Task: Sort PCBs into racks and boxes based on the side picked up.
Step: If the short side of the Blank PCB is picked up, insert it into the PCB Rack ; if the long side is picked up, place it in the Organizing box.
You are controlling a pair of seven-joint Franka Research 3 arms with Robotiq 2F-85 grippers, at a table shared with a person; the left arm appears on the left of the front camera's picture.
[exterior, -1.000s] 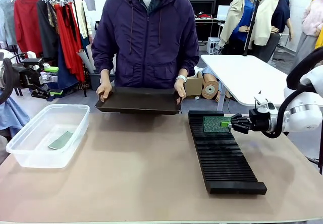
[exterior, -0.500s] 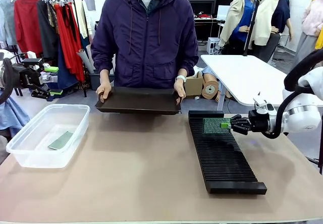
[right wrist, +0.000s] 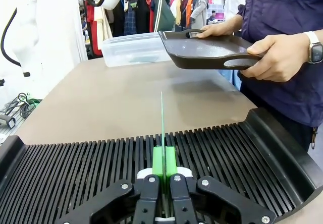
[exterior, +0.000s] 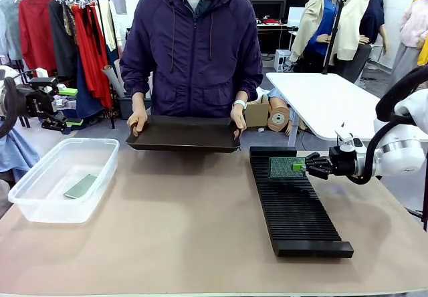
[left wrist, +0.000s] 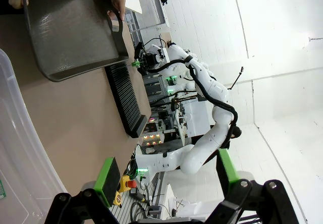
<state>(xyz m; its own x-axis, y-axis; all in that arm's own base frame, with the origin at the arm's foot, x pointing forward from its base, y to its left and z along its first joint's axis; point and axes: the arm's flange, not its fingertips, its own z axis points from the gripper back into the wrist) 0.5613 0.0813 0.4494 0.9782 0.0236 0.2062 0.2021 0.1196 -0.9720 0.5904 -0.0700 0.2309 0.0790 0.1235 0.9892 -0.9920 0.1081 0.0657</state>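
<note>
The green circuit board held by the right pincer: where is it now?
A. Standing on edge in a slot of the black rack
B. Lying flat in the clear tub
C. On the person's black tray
A: the right pincer grips the board upright, its lower edge in the rack.

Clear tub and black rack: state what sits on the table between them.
Nothing. In the front view the tan table is bare between the clear tub and the black rack. The person's black tray is held at the far edge, not between them.
</note>
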